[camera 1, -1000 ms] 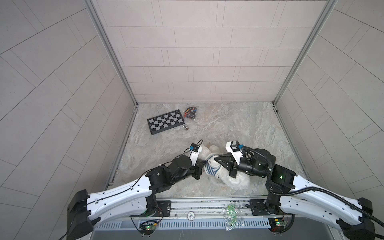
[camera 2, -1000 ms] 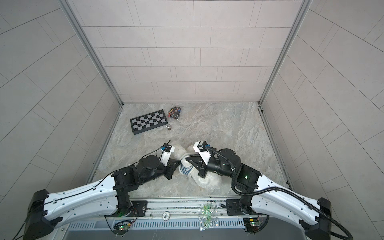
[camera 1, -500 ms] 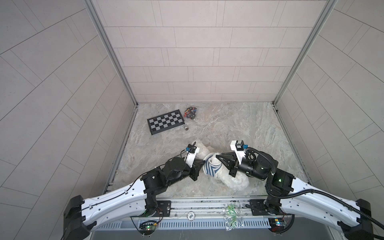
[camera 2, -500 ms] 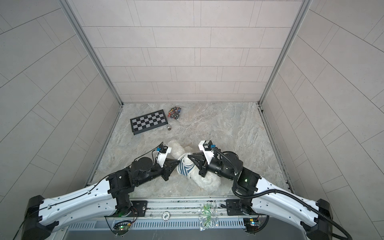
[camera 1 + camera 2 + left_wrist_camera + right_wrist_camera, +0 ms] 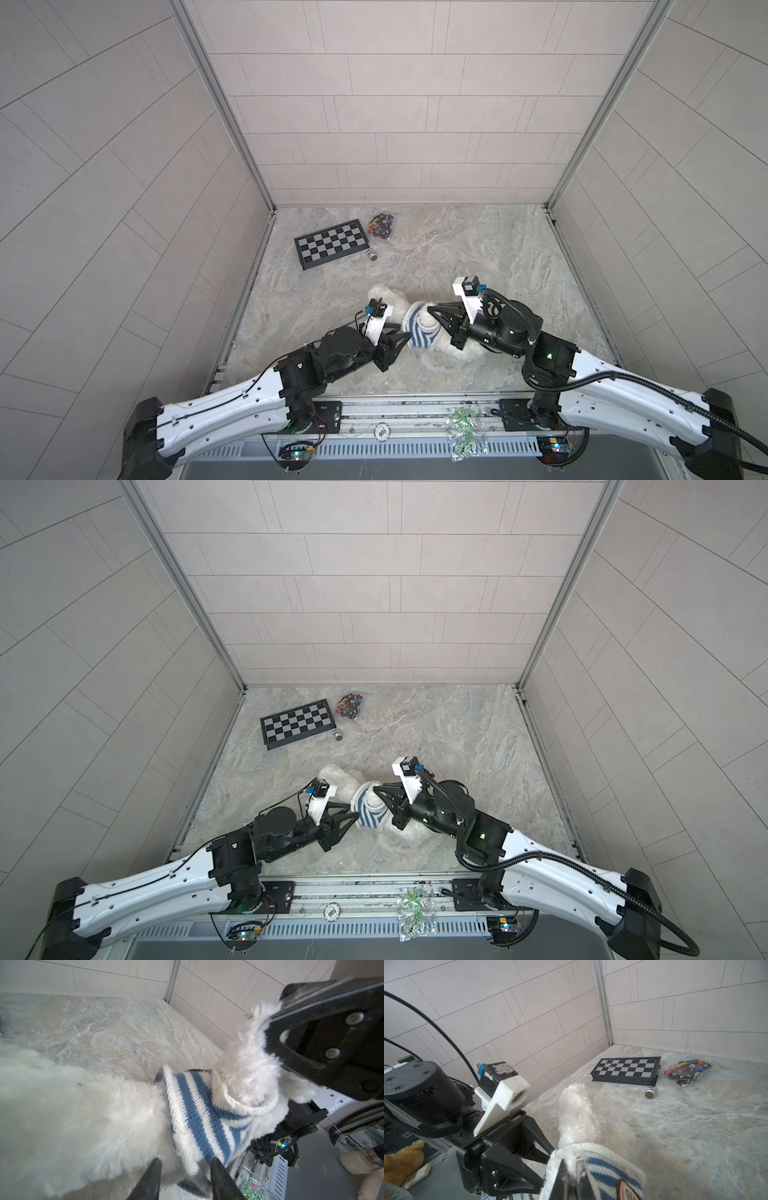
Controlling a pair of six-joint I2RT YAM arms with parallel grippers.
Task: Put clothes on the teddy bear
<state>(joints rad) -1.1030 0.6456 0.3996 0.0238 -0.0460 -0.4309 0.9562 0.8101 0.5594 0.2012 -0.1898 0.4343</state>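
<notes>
- Teddy bear (image 5: 385, 296), white and fluffy, at lower centre in both top views, lying on the marble table (image 5: 478, 257) between the two grippers.
- Blue-and-white striped shirt (image 5: 419, 332) bunched round the bear's middle, with white fur showing on both sides of it.
- In the left wrist view, one furry limb poking out through a white knitted cuff at centre right of the frame.
- Round badge on the shirt at the bottom edge of the right wrist view.
- Right gripper (image 5: 430, 309) just right of the shirt, closed tight on the teddy bear, with white fur pinched between the tips.
- Left gripper (image 5: 185, 1162) just left of the shirt, jaws apart at medium width, the shirt hem and fur lying loose between the tips, no pinch visible.
- Chessboard (image 5: 331, 244) flat at upper left of the table, well apart from the bear.
- Bag of small coloured parts (image 5: 382, 224) just beside the board's far right corner.
- Small metal cylinder (image 5: 372, 254) near the board's right edge, on its side.
</notes>
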